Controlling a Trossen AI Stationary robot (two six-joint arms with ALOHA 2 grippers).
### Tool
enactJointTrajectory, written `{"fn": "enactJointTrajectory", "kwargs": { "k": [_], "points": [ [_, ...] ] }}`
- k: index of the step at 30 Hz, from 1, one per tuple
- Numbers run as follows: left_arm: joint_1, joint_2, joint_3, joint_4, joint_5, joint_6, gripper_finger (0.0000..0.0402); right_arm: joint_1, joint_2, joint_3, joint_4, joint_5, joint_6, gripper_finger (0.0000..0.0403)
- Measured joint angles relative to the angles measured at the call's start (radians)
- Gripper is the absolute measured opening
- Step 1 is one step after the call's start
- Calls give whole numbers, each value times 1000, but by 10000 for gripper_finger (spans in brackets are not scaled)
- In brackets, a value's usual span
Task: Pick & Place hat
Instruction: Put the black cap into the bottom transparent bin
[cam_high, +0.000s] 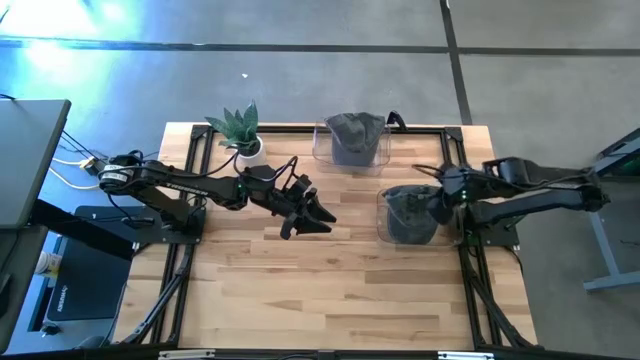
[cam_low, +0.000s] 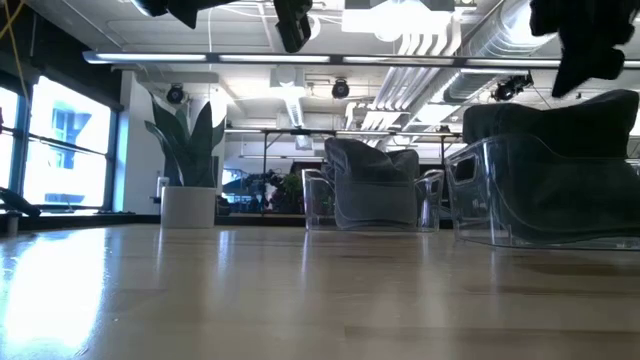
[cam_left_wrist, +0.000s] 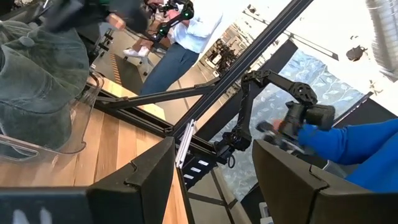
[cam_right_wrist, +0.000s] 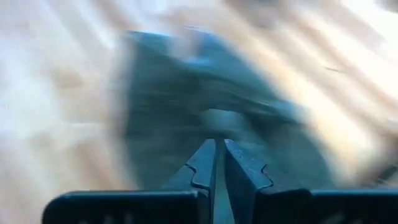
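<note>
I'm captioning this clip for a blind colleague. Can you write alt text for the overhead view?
Seen from above, the right gripper reaches over a dark hat in a clear bin on a wooden table, while the left gripper hangs open mid-table. A second hat-filled bin and a potted plant sit along the far edge.

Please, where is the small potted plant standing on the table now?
In the high view, the potted plant stands near the table's far edge on the left arm's side, left of the clear bin holding a dark hat.
</note>
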Motion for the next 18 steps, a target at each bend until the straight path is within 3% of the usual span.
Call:
{"fn": "enactJointTrajectory", "kwargs": {
  "k": [5,8,13,18],
  "points": [
    [0,0,0,0,0,0,211,0,11,-11,255,-367,-111,16],
    [0,0,0,0,0,0,211,2,51,-51,319,-496,-151,9],
    [0,0,0,0,-1,0,211,1,131,-130,314,-471,-245,3],
    [0,0,0,0,-1,0,211,-2,177,-151,312,-327,-251,8]
  ]
}}
